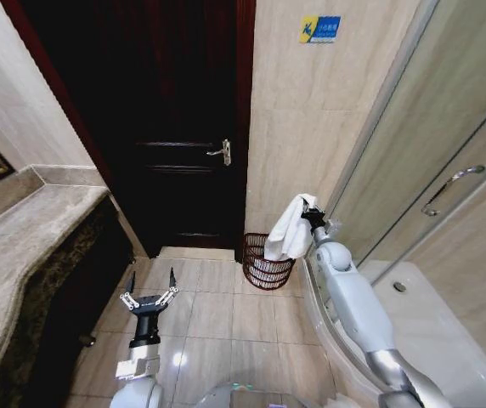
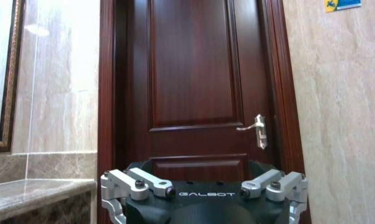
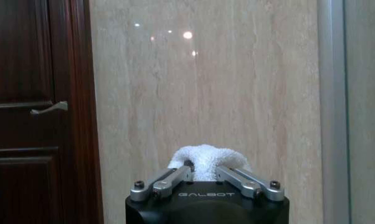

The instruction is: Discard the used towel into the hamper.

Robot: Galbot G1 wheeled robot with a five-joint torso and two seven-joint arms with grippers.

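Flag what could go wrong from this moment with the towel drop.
The towel hangs from the right gripper toward the hamper's far right rim, so on release part could drape over the rim or slide outside. The hamper stands close to the shower base, so the right arm may brush it.

light: bright, even | glare: spots on wall tile [image 3: 187, 35] | head view edges bowed

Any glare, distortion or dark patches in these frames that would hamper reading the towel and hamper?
Head view: wide-angle bending of the shower door edges; the dark door loses detail, yet the white towel held by the right gripper above the hamper reads clearly; left gripper open, low. Right wrist view: ceiling-light glare spots on the tiled wall. Left wrist view: soft highlight on the wall tile.
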